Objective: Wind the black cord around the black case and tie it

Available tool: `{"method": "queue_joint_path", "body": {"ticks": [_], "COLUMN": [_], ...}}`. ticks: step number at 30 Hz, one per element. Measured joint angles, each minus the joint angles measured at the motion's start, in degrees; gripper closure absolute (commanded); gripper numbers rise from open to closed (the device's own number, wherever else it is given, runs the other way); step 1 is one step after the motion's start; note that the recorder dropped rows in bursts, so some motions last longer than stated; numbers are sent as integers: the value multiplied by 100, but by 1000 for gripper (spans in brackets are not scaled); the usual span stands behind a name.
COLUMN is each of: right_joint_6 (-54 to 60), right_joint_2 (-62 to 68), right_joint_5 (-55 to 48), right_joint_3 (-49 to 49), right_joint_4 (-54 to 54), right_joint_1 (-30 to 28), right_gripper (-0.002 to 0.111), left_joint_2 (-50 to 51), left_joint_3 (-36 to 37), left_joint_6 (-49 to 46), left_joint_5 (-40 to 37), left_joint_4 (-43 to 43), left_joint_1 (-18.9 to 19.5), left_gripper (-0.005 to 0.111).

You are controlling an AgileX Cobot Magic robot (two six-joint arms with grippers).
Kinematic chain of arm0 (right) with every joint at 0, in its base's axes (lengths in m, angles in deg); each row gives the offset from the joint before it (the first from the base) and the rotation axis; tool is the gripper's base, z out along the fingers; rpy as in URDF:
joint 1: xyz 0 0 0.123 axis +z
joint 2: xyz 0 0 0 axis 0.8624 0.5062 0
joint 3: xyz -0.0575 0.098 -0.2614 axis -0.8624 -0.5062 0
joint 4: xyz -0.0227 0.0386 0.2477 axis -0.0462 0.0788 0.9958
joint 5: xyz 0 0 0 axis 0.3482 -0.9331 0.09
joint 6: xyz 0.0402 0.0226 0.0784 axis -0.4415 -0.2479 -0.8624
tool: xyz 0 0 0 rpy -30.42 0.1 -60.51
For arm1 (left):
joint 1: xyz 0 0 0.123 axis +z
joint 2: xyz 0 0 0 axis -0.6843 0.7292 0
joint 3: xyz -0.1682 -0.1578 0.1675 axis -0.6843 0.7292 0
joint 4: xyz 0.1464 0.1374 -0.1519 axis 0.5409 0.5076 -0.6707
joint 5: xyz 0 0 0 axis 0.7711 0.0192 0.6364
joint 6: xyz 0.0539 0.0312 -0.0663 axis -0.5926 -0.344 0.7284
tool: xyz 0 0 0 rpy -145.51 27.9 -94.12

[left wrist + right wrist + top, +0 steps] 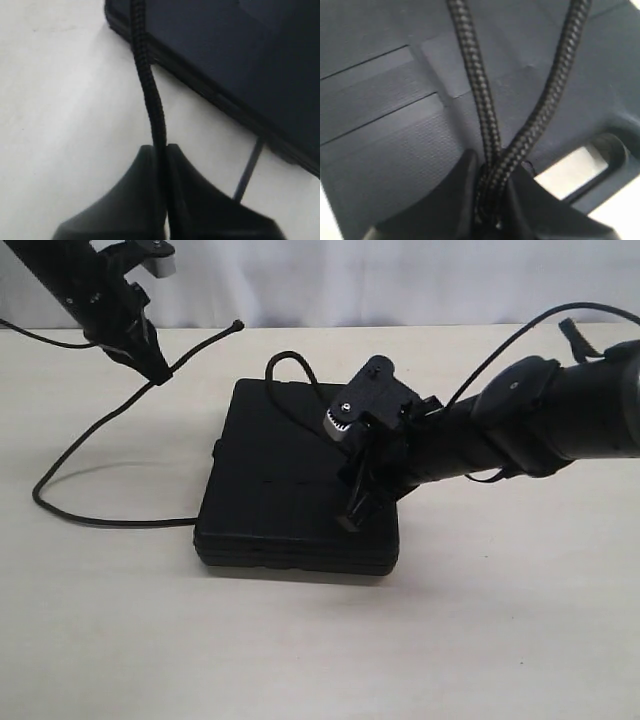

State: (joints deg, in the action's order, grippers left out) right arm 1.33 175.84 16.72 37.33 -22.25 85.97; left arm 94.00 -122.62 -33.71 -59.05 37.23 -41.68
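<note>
Black case [270, 490]: nearest us, lying flat on the bench [500, 640] with its lid up. We judge it lies flat so that the cord can be drawn across the lid.
Right fingers [440, 205]: closed on the near right part of the lid. They pinch two strands of the black cord [470, 65] side by side. We read this as an anchor that pins the doubled cord against the case while the other arm works the free length.
Arch over the lid: from that pinch one strand rises in a small hoop towards the far edge of the case. It is loose, not pulled snug.
Slack on the bench: a wide curve lies left of the case and meets its near left side. We cannot tell whether it passes underneath.
Left fingers [120, 205]: farther back, raised above the bench beyond the far left corner of the case. They are shut tight on a single strand, and we judge they hold it high to take up that slack.
Knotted end [238, 326]: farthest away, sticking out free past the left fingers. No tie has been made yet.
</note>
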Motion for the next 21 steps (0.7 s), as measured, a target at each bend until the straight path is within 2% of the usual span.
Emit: {"method": "queue_joint_path", "body": {"ticks": [7,11,19,21], "right_joint_6": [780,877,1113,1142], "right_joint_2": [0,0,0,0], "right_joint_5": [-819,-1008,-1622,-1662], "right_joint_3": [261,333,358,358], "right_joint_4": [-8,-192,-250,-250], "right_joint_1": [-224,-308,-1068,-1080], "right_gripper": [104,104,104,104], "left_joint_2": [-747,-761,-774,-778], "left_joint_3": [1098,1202,1202,1202], "left_joint_6": [-1511,-1882,-3201,-3281], "left_joint_5": [-52,-52,-52,46], "left_joint_4": [85,211,219,209], "left_joint_1": [-337,-536,-983,-1083], "left_gripper": [107,107,107,107]}}
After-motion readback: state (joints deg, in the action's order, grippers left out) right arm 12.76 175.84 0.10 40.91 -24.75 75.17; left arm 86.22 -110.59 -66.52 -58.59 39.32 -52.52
